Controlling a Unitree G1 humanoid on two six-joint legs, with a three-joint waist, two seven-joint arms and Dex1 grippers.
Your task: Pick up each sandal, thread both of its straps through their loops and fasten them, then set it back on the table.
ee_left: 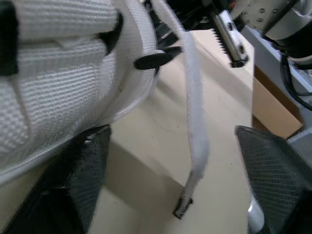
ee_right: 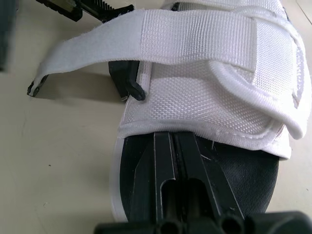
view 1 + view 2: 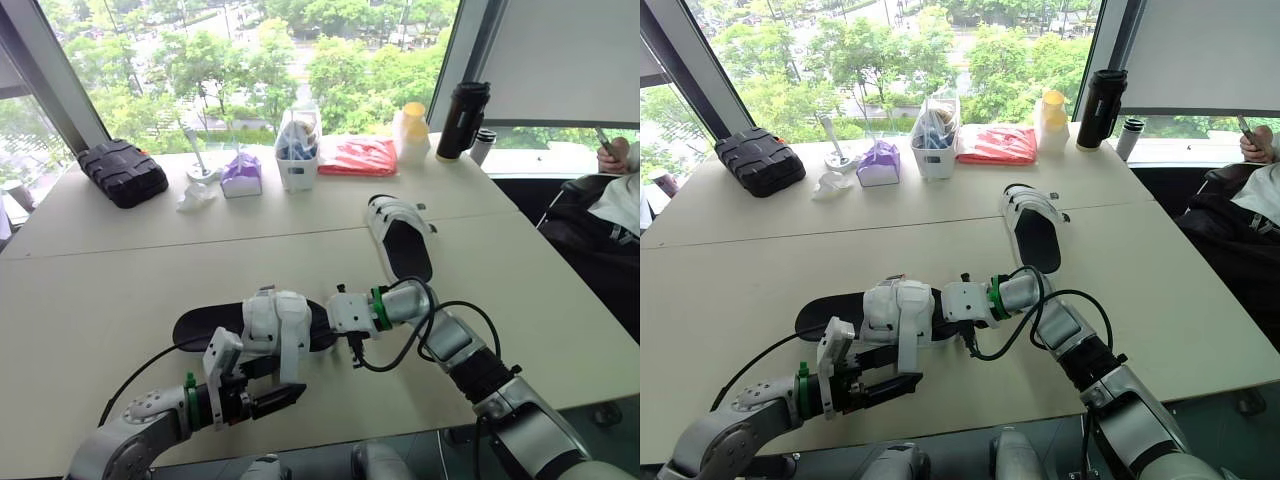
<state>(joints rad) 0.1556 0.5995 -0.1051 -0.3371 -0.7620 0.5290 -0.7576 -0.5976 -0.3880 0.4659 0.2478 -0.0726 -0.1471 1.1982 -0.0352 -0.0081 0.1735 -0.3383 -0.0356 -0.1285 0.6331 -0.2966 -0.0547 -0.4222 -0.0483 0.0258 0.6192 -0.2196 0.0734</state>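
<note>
**Left end effector** (image 3: 268, 385): nearest item, at the near edge of the table (image 3: 90, 300). Fingers spread wide. In the left wrist view the loose strap (image 1: 195, 112) hangs in the gap between them, touching neither. Holds nothing.

**Near sandal** (image 3: 275, 315): white woven upper on a black sole, lying flat on the table just beyond the left end effector and lengthwise left to right. One strap trails free off its near side, beside a black loop (image 2: 127, 78). Whether the strap already runs through that loop cannot be told.

**Right end effector** (image 2: 174, 141): at the sandal's right end. Fingers drawn narrow, side by side, their tips laid on the black footbed under the edge of the upper. Apparently pinning the shoe rather than gripping it.

**Far sandal** (image 3: 400, 238): same pattern, on the table further back and to the right, its near end close beside the right arm's wrist.

**Far edge, not task items:** black case (image 3: 122, 172), white caddy (image 3: 298, 150), red packet (image 3: 357, 157), black flask (image 3: 462, 120).

**Step in hand (judged):** fastening a strap on the first sandal, which is steadied on the table rather than lifted. The second sandal is not yet begun.

**Next move calls for:** closing the left fingers on the dangling strap near its tip, drawing it taut at the loop and pressing it down onto the upper, with the right keeping the sole from sliding.
</note>
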